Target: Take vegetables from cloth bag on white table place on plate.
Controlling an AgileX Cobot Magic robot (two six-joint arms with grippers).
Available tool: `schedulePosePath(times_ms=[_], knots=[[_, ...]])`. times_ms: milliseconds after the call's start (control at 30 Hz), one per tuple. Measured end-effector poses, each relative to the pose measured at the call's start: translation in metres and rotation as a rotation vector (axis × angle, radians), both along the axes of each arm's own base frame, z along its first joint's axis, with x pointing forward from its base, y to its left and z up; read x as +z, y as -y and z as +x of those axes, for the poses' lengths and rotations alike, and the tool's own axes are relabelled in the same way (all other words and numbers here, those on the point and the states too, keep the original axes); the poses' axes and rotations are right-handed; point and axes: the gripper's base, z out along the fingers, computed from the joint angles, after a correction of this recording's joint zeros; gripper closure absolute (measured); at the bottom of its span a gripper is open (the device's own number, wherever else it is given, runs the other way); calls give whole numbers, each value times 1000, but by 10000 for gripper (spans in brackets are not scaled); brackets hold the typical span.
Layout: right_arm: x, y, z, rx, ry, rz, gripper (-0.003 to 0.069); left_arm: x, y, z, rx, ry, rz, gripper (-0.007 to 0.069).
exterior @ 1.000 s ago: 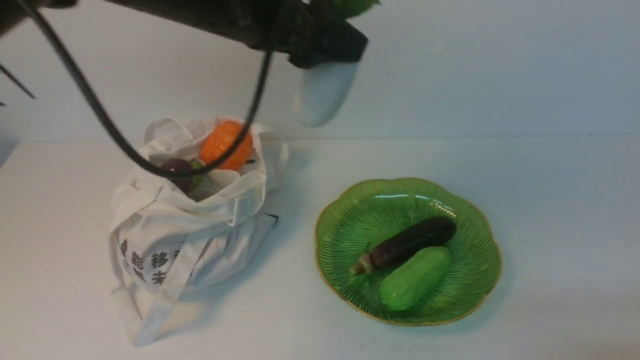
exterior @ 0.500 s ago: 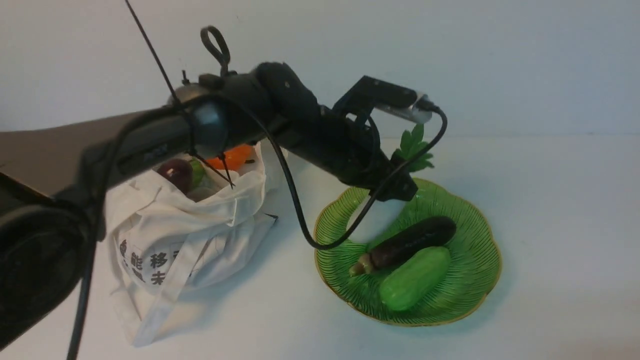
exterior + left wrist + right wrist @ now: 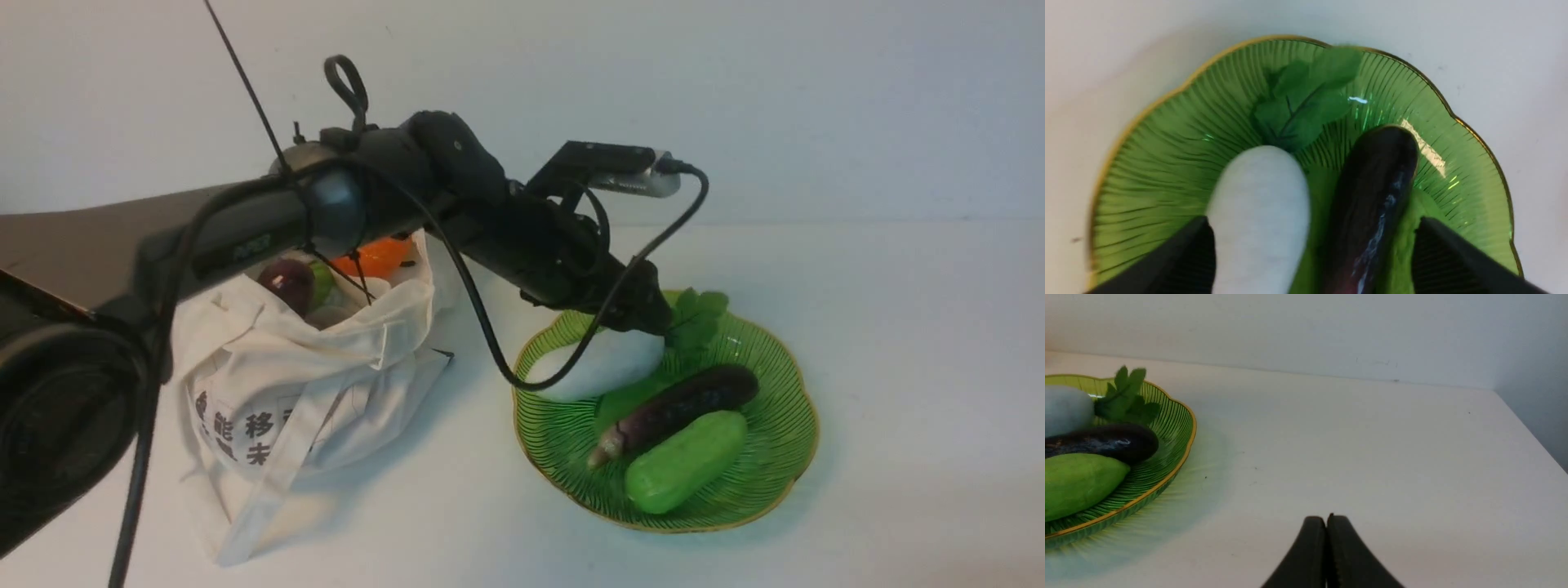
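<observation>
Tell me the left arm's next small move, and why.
Probably lift the left gripper straight up off the plate. Its fingers stand wide apart, and the white radish lies on the plate beside the eggplant, so it looks released. Rising vertically should avoid nudging either one. The bag holds an orange pumpkin and more to fetch.

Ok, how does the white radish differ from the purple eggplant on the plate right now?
Colour: the radish is white with a green leafy top; the eggplant is dark purple with a pale stem end. Build: the radish is stout, the eggplant slimmer. Place: the radish lies on the cloth bag side of the plate, the eggplant mid-plate against the green vegetable. Both lie on their sides on the plate.
</observation>
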Motion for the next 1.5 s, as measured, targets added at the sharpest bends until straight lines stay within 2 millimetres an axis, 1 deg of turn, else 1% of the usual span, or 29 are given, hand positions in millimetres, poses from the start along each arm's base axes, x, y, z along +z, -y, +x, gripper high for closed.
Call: schedulePosePath(times_ms=[33, 100, 133, 167, 200, 233, 267, 300, 333, 400, 467, 500, 533, 567, 633, 700, 733, 767, 800, 833, 933, 967, 1000, 1033, 1133, 1233, 1300, 1433, 1500], knots=[[0, 0, 0, 0, 0, 0, 673, 6, -4, -1, -1, 9, 9, 110], [0, 0, 0, 0, 0, 0, 673, 29, -16, -5, -8, 60, 45, 230], [0, 0, 0, 0, 0, 0, 673, 50, -26, -10, -10, 103, 78, 347], [0, 0, 0, 0, 0, 0, 673, 53, -27, -12, -8, 105, 82, 384], [0, 0, 0, 0, 0, 0, 673, 73, -36, -19, -9, 152, 113, 472], [0, 0, 0, 0, 0, 0, 673, 87, -43, -25, -5, 179, 134, 536], [0, 0, 0, 0, 0, 0, 673, 102, -50, -31, -2, 216, 163, 570], [0, 0, 0, 0, 0, 0, 673, 128, -61, -44, 15, 271, 183, 601], [0, 0, 0, 0, 0, 0, 673, 150, -70, -57, 38, 315, 197, 617], [0, 0, 0, 0, 0, 0, 673, 186, -86, -82, 92, 386, 199, 627], [0, 0, 0, 0, 0, 0, 673, 224, -106, -115, 167, 486, 188, 629], [0, 0, 0, 0, 0, 0, 673, 238, -115, -130, 193, 534, 180, 629], [0, 0, 0, 0, 0, 0, 673, 245, -120, -139, 217, 564, 170, 629], [0, 0, 0, 0, 0, 0, 673, 256, -131, -158, 260, 616, 154, 629], [0, 0, 0, 0, 0, 0, 673, 269, -147, -187, 321, 679, 126, 629], [0, 0, 0, 0, 0, 0, 673, 269, -159, -208, 369, 698, 105, 629], [0, 0, 0, 0, 0, 0, 673, 268, -166, -224, 389, 713, 90, 629], [0, 0, 0, 0, 0, 0, 673, 267, -171, -233, 405, 720, 75, 629], [0, 0, 0, 0, 0, 0, 673, 266, -178, -248, 421, 740, 54, 629], [0, 0, 0, 0, 0, 0, 673, 260, -180, -255, 429, 739, 45, 629], [0, 0, 0, 0, 0, 0, 673, 248, -194, -285, 453, 782, 3, 629], [0, 0, 0, 0, 0, 0, 673, 231, -201, -302, 460, 804, -16, 629], [0, 0, 0, 0, 0, 0, 673, 230, -202, -304, 463, 813, -23, 629], [0, 0, 0, 0, 0, 0, 673, 218, -207, -317, 466, 841, -38, 629], [0, 0, 0, 0, 0, 0, 673, 199, -219, -341, 486, 963, -52, 629], [0, 0, 0, 0, 0, 0, 673, 187, -225, -351, 495, 1025, -55, 629], [0, 0, 0, 0, 0, 0, 673, 175, -231, -364, 503, 1061, -77, 629], [0, 0, 0, 0, 0, 0, 673, 159, -234, -374, 507, 1071, -88, 629], [0, 0, 0, 0, 0, 0, 673, 152, -234, -373, 505, 1064, -83, 629]])
